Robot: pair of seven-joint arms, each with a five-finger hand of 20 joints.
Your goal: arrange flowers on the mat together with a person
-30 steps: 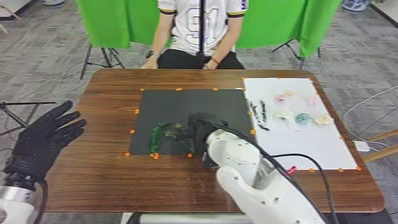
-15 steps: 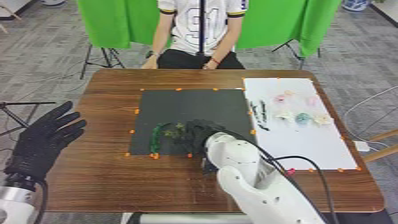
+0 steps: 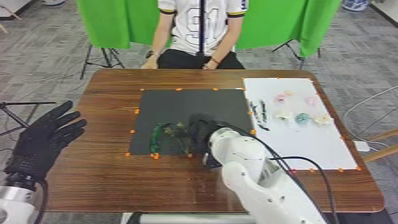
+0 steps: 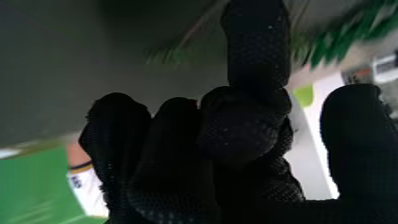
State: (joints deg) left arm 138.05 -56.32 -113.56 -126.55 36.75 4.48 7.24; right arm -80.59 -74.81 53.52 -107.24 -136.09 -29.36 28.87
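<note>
Looks like a robotics lab: green backdrop cloth (image 3: pixel 111 25) and black tripod stand (image 3: pixel 107 59) beyond the tabletop's (image 3: pixel 98 175) far edge, loose cable (image 3: pixel 354 106) across grey floor (image 3: pixel 44 52).

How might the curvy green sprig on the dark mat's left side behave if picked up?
The green sprig looks thin, so it is probably light and somewhat floppy. Its curved shape should make it likelier to slide than roll across the dark mat if nudged.
</note>
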